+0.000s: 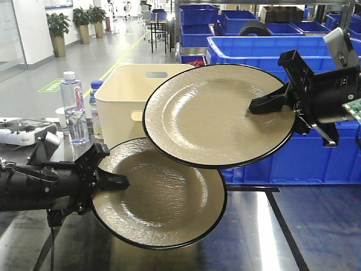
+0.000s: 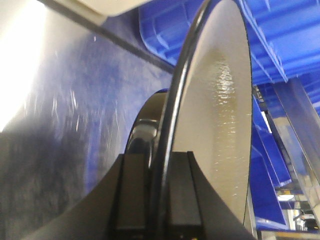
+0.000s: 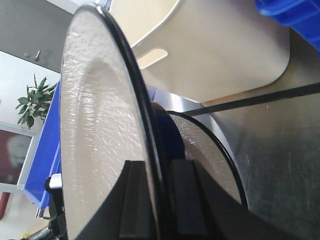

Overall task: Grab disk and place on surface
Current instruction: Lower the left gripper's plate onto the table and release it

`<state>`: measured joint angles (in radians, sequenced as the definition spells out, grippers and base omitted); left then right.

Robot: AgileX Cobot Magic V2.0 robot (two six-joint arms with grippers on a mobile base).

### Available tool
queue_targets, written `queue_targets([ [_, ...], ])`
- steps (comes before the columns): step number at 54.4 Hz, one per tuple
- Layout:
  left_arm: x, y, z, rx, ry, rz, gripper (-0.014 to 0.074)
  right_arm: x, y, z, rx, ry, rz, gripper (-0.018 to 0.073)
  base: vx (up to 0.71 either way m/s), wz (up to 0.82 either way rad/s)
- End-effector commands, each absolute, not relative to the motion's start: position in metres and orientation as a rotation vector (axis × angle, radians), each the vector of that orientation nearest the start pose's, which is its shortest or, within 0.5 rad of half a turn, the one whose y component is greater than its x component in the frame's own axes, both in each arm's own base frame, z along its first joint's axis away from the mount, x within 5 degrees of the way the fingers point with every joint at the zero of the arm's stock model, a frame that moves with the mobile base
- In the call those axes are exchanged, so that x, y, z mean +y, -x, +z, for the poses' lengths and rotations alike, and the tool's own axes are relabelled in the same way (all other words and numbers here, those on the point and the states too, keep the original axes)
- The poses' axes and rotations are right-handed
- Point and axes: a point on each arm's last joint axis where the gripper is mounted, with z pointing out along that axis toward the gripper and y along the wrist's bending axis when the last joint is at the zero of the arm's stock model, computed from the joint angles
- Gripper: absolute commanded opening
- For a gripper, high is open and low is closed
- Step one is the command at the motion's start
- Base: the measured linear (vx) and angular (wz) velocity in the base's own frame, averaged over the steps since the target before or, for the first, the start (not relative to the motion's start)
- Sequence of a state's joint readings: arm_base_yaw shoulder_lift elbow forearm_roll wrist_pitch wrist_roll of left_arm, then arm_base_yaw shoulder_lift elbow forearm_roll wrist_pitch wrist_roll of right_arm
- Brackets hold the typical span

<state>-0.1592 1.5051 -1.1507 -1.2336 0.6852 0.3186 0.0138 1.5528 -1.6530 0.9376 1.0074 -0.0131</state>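
The tabletop (image 1: 316, 237) lies below both disks. The lower disk (image 1: 163, 209) is held tilted close over it, its face turned up and forward, and is clamped at its left rim by the left end effector (image 1: 113, 182). The upper disk (image 1: 214, 113) is carried higher, overlapping the lower one's top edge, and is pinched at its right rim by the right end effector (image 1: 260, 104). The lower disk is judged nearer to being set down. Whether it touches the tabletop cannot be told.
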Motion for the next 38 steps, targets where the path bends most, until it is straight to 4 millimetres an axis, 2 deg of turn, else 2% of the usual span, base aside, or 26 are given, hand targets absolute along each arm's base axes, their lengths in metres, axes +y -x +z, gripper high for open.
queue_targets([
  [1, -0.1068, -0.3113, 0.3575, 2.086, 0.367, -1.342, -0.0001, 0.0666, -0.3157, 0.4778, 1.983, -0.201, 1.249, -0.0008, 0.12, 0.01],
  [38, -0.1068, -0.3113, 0.3575, 2.086, 0.367, -1.343, 0.0000, 0.0666, -0.3157, 0.4778, 1.983, -0.201, 1.249, -0.0008, 0.04, 0.00],
])
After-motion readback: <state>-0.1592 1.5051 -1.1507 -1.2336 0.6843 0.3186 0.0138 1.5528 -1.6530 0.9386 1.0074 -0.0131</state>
